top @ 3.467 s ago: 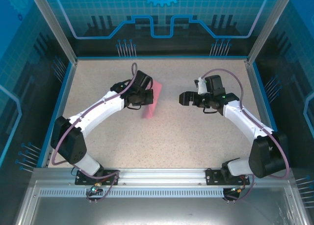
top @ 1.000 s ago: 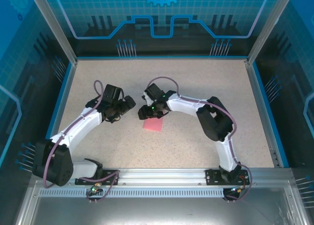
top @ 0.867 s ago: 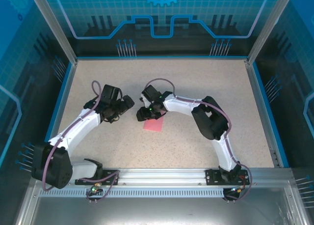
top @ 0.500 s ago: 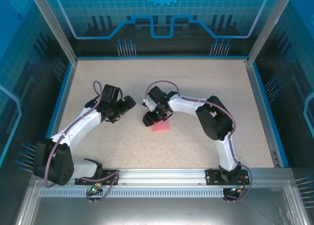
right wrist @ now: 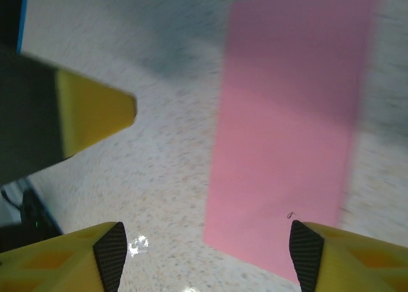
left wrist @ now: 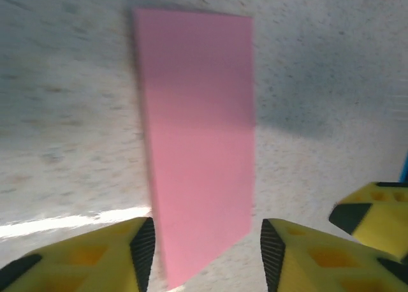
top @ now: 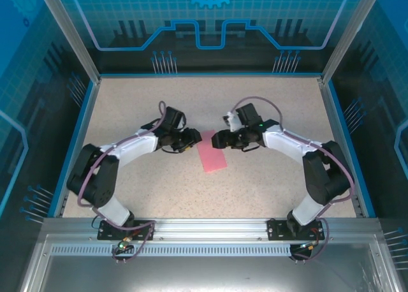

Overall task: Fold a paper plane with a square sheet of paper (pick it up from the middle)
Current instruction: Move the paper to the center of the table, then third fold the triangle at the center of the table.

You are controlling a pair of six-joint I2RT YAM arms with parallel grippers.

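Note:
The pink sheet of paper (top: 212,153) lies flat on the speckled table as a narrow oblong, longer than it is wide. My left gripper (top: 193,139) sits low at its far left corner. In the left wrist view the paper's (left wrist: 197,145) near end lies between the open jaws of the left gripper (left wrist: 204,257), with a gap on the right side. My right gripper (top: 215,139) faces it from the right, open. In the right wrist view the right gripper (right wrist: 207,260) is open, with the paper (right wrist: 290,126) ahead and its near corner reaching the right pad (right wrist: 305,257). No paper plane is in view.
The two grippers' yellow fingers are close together over the paper's far end: a right finger (left wrist: 376,215) shows in the left wrist view, a left finger (right wrist: 95,113) in the right wrist view. Blue-edged walls (top: 83,132) bound the table (top: 268,190).
The right arm has drawn back to the right and its jaws have widened. The left gripper has moved right to the paper and narrowed. The paper now lies a little further right and looks longer.

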